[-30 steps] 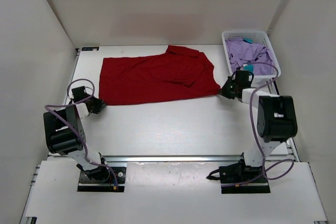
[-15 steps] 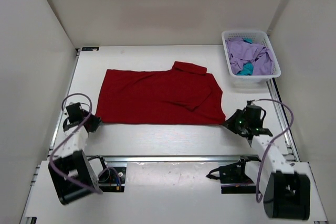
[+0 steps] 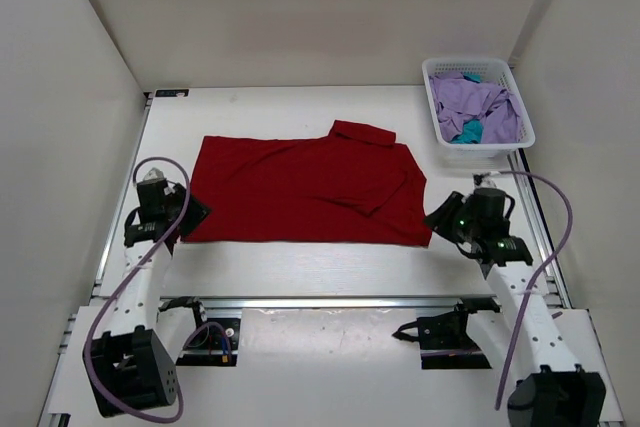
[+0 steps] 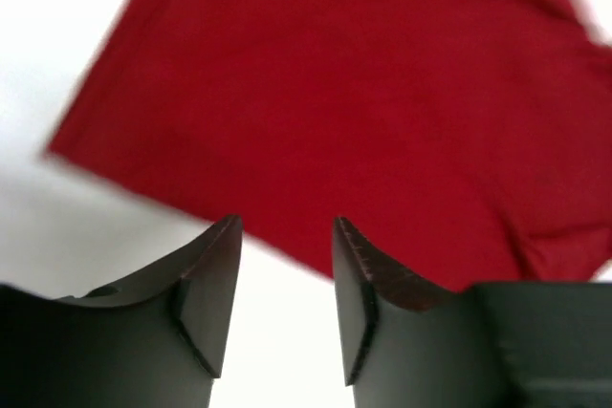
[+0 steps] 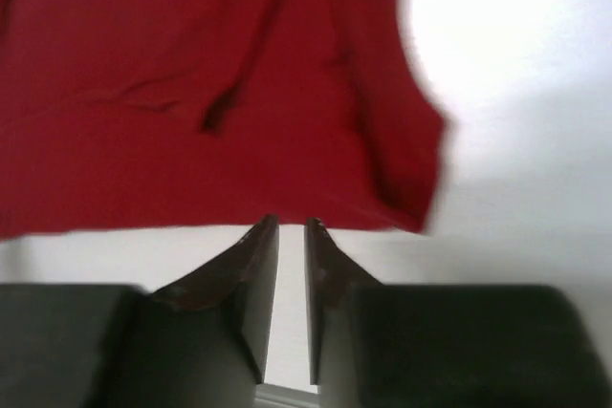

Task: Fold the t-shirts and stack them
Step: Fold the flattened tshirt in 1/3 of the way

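A red t-shirt (image 3: pixel 310 192) lies spread flat across the middle of the table, a sleeve toward the back right. My left gripper (image 3: pixel 193 213) sits at the shirt's near left corner, open, with only white table between its fingers (image 4: pixel 215 265); the red t-shirt (image 4: pixel 363 93) lies just beyond the tips. My right gripper (image 3: pixel 437 219) sits at the near right corner, its jaws a narrow gap apart and empty. In the right wrist view the red t-shirt (image 5: pixel 191 93) has its hem just past my right gripper (image 5: pixel 291 225). My left gripper (image 4: pixel 285 225) touches no cloth.
A white basket (image 3: pixel 470 61) stands at the back right with a purple garment (image 3: pixel 475 99) and a teal one (image 3: pixel 468 132) inside. White walls enclose the table on three sides. A metal rail (image 3: pixel 330 300) runs along the near edge.
Both arms pulled the red t-shirt toward the near edge and laid it flat. Both grippers have since let go, the left opening wide, the right only slightly.
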Tool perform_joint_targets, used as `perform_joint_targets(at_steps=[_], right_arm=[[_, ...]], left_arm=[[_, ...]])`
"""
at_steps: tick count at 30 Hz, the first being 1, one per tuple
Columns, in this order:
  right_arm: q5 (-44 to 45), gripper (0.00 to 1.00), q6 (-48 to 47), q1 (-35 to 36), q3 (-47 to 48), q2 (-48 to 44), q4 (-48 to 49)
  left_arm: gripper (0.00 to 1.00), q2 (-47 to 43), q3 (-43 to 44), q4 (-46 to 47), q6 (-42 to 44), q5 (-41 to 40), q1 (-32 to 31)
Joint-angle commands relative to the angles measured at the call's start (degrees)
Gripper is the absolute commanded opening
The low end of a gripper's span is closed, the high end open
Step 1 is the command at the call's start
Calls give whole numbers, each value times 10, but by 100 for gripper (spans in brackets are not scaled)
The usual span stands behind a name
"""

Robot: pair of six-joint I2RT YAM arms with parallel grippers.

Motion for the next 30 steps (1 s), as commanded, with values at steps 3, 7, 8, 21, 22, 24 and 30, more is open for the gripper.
perform_joint_targets(at_steps=[3,7,8,21,22,24,30], right_arm=[[46,0,-22,172,51,138,128],[31,0,-20,231,69,280,241],[32,0,-28,236,84,298,249],[15,0,-33,230,141,480,325],[14,0,-33,227,143,487,327],[13,0,-33,230,146,496,325],[-40,0,-14,213,208,552,347]], left_arm=[[41,-9,-24,113,-10,33,-67],[19,31,-41,182,-41,6,-181],[16,39,-39,204,-49,-6,-200],[12,145,-99,330,-55,-11,-293],[12,144,-114,331,-59,-14,-283],[12,133,-134,341,-63,-4,-271],[13,120,-169,351,-70,13,-243]])
